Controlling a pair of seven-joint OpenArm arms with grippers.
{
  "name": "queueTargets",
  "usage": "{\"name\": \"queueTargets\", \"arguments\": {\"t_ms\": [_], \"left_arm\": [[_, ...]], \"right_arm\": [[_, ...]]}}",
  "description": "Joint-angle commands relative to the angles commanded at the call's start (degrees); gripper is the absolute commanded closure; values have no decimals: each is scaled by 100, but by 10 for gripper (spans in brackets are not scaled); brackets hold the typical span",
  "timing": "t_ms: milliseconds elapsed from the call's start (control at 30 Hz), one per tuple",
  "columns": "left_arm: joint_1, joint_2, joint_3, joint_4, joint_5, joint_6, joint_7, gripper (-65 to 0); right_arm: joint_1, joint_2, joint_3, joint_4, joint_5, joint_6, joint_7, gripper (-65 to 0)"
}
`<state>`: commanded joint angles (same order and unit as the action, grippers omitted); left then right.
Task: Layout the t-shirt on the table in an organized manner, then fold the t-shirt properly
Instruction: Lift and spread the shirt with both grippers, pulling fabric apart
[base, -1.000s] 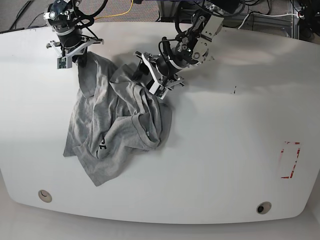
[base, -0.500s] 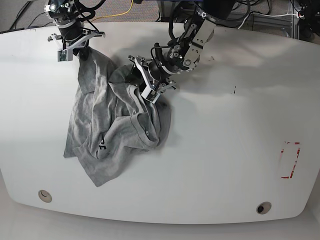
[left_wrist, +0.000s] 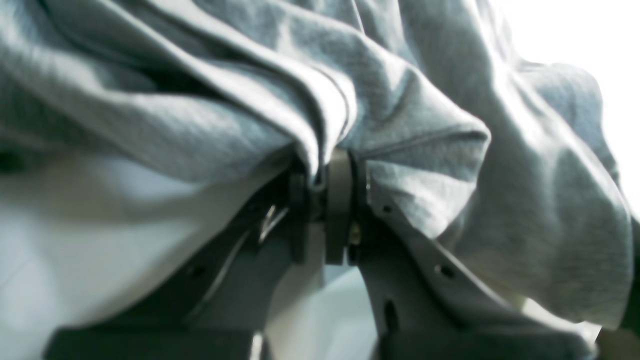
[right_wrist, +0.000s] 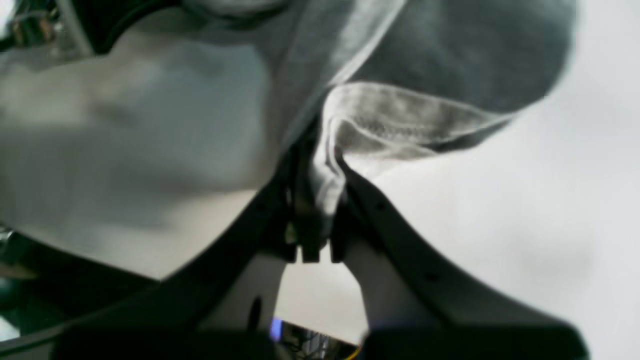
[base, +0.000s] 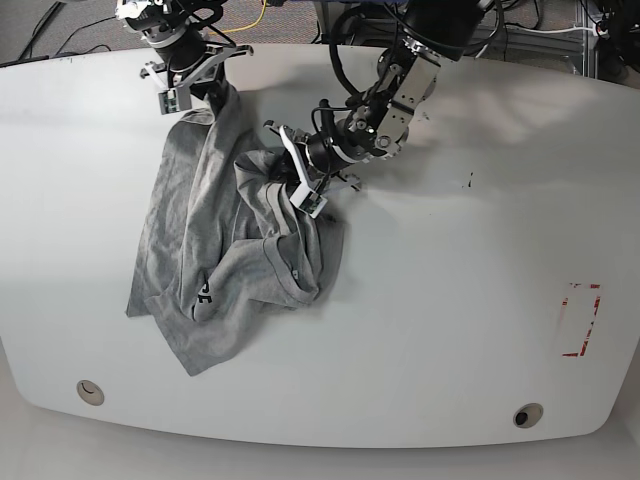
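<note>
Right hand clamped on a hemmed edge of the t-shirt at the bench's far left; left hand pinches a bunched fold mid-shirt; likely two grips so it can be pulled apart and spread; shirt crumpled, trailing near-left, lettering partly showing.

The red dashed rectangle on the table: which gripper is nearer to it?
Left. The left gripper grips the t-shirt mid-table, nearer the red dashed rectangle; the right gripper sits at the far edge, further away.
</note>
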<state>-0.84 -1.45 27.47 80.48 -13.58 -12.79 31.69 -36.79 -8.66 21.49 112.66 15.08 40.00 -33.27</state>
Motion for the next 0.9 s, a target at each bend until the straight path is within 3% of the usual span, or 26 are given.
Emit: {"name": "queueTargets", "arguments": {"t_ms": [167, 267, 467, 567, 667, 900], "left_arm": [[-44, -686, -18, 527, 0, -510, 369, 0], [-44, -1152, -211, 853, 9, -791, 475, 0], [-62, -1811, -695, 993, 44, -1327, 510, 0], [-176, -2013, -941, 958, 44, -1600, 510, 0], [-255, -2189, -1099, 862, 53, -1855, 510, 0], [-484, -2497, -1310, 554, 53, -2242, 484, 0]], "right_arm": [[-18, 0, -651, 0, 0, 0, 0, -2], [9, 9, -862, 9, -35, 0, 0, -48], [88, 44, -1037, 114, -53, -277, 0, -347], [114, 53, -976, 114, -62, -312, 0, -493], [211, 316, -923, 114, -62, -295, 0, -637], [774, 695, -879, 88, -44, -295, -9, -650]]}}
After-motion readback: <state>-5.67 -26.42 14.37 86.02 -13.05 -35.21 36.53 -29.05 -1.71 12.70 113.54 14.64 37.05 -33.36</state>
